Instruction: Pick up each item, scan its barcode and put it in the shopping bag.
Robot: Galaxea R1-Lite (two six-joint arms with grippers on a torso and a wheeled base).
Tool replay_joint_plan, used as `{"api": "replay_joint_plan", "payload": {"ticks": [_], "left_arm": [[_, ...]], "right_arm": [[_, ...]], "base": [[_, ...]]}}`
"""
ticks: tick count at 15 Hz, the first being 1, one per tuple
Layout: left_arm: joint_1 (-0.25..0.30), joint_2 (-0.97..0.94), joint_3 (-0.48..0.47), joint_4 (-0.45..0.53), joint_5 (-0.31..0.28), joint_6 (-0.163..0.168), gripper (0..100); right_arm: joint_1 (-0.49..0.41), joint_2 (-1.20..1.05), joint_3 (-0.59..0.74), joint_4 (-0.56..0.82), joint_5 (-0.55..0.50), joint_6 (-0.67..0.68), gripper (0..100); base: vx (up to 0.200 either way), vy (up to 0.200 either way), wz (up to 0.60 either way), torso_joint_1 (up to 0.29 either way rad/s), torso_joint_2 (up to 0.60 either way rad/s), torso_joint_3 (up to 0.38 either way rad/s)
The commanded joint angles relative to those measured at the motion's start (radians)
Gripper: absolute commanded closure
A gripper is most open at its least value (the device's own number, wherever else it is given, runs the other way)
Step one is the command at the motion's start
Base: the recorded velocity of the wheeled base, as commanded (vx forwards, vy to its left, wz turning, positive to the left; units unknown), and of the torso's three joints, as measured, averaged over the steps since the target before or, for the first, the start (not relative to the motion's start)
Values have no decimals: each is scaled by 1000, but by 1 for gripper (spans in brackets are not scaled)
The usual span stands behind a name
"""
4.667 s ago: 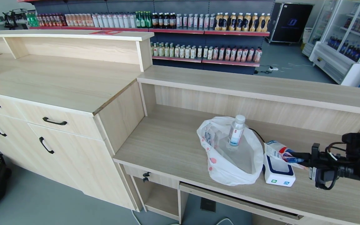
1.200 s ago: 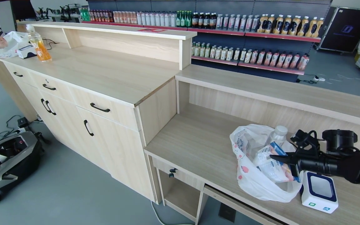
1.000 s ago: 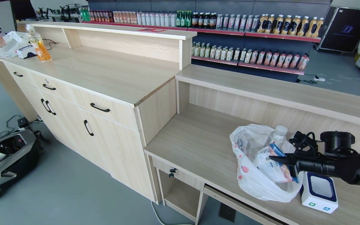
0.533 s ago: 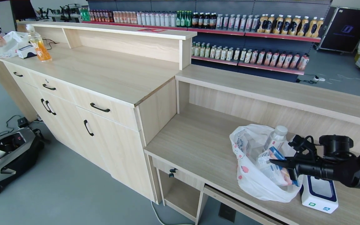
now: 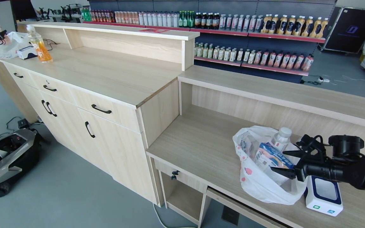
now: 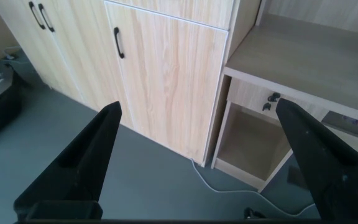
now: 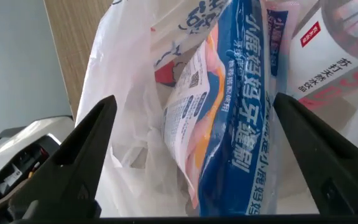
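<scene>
The right gripper [image 5: 280,162] is seen at the lower right of the head view, held level over the mouth of the shopping bag [image 5: 249,180]. Its fingers are spread wide and nothing is gripped between them. A blue and white packet [image 5: 272,157] is lodged inside the bag, leaning, just ahead of the fingertips; whether it is touched by them cannot be told. A clear bottle [image 5: 279,138] with a white cap is stood upright in the bag behind the packet. In the right wrist view the packet [image 7: 229,106] is framed by the two dark fingers [image 7: 73,162], with the bottle [image 7: 334,50] beside it and the shopping bag [image 7: 126,87] around both. A white scanner [image 5: 323,196] is placed on the counter [image 5: 198,142] just right of the bag, under the arm. The left gripper [image 6: 194,168] is held over the floor before the cabinet doors [image 6: 166,74], its fingers wide apart and empty.
</scene>
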Motion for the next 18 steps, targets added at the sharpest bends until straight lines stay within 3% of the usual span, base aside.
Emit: {"api": "replay_joint_plan", "payload": {"ticks": [1, 4, 7, 11, 13, 15, 16, 18], "left_arm": [[0, 0, 0, 1, 1, 0, 0], [0, 0, 0, 1, 1, 0, 0], [0, 0, 0, 0, 1, 0, 0], [0, 0, 0, 0, -1, 0, 0], [0, 0, 0, 1, 1, 0, 0], [0, 0, 0, 1, -1, 0, 0], [0, 0, 0, 0, 1, 0, 0], [0, 0, 0, 1, 1, 0, 0]], "right_arm": [[0, -102, 1, 5, -1, 3, 0], [-3, -306, 49, 1, 1, -3, 0], [-64, -471, 133, 6, 1, -43, 0], [-112, -577, 154, 6, -13, -52, 0], [-115, -626, 122, 1, -113, -40, 0], [-115, -668, 101, 0, -165, 53, 0], [-113, -703, 90, 5, -275, 146, 0], [-115, -734, 88, 12, -376, 241, 0]], "base": [[0, 0, 0, 0, 0, 0], [0, 0, 0, 0, 0, 0], [0, 0, 0, 0, 0, 0], [0, 0, 0, 0, 0, 0], [0, 0, -600, 0, 0, 2], [0, 0, -600, 2, -2, -2], [0, 0, -600, 7, 2, -2], [0, 0, -600, 2, 0, -2]]}}
